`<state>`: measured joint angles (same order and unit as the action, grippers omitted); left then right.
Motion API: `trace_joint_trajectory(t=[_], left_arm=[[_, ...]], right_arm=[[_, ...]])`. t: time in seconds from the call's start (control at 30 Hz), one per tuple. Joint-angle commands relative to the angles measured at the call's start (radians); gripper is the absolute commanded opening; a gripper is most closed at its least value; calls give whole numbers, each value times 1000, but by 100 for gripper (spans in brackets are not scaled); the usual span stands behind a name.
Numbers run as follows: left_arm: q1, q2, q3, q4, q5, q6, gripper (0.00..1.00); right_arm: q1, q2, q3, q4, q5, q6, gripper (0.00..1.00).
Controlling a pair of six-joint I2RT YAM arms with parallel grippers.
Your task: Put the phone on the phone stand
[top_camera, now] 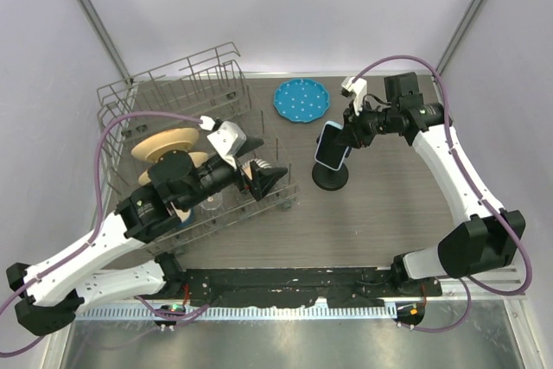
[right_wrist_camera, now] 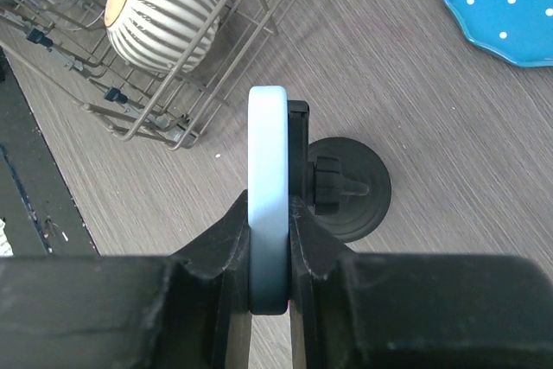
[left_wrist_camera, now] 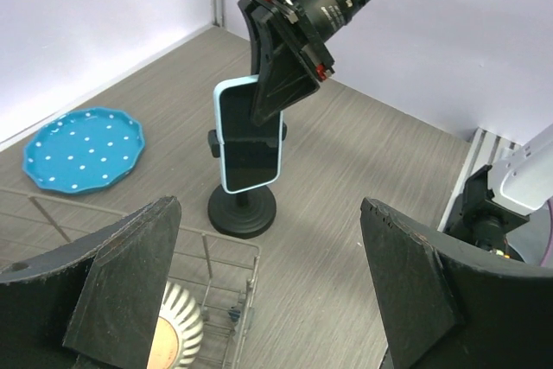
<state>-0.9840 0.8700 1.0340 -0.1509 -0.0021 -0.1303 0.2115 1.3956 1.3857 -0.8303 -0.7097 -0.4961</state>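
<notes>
Grip, right gripper (right_wrist_camera: 268,213): pinching phone (right_wrist_camera: 268,140) across front and back faces, holding it upright against cradle atop phone stand (right_wrist_camera: 354,200). Left gripper (top_camera: 262,175): hanging spread wide, gripping nothing, left of phone stand, over dish rack (top_camera: 130,97). Blue dotted plate (top_camera: 301,100): lying behind phone stand.

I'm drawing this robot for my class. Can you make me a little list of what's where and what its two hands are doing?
phone: upright, against the stand's cradle
phone stand: upright on its round base
right gripper: shut on the phone
left gripper: open, holding nothing, over the dish rack
dish rack: left side
blue plate: lying flat, behind the stand
</notes>
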Motion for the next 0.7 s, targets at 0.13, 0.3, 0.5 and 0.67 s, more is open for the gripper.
trace_joint_trajectory(t=[0.13,0.3,0.5,0.67], left_arm=[[-18,-34,-12,27,-90,32,88],[-21,-28,-15,28,-95,35,88],[-22,-20,-17,25,-99,38,88],[-21,-16,-15,25,-96,38,88]], right_arm=[[0,-59,-28,20,114,53,23],[6,-118,-68,97,293,204,54],[64,-177,-48,76,579,468,82],[126,-230,-36,27,694,756,83]])
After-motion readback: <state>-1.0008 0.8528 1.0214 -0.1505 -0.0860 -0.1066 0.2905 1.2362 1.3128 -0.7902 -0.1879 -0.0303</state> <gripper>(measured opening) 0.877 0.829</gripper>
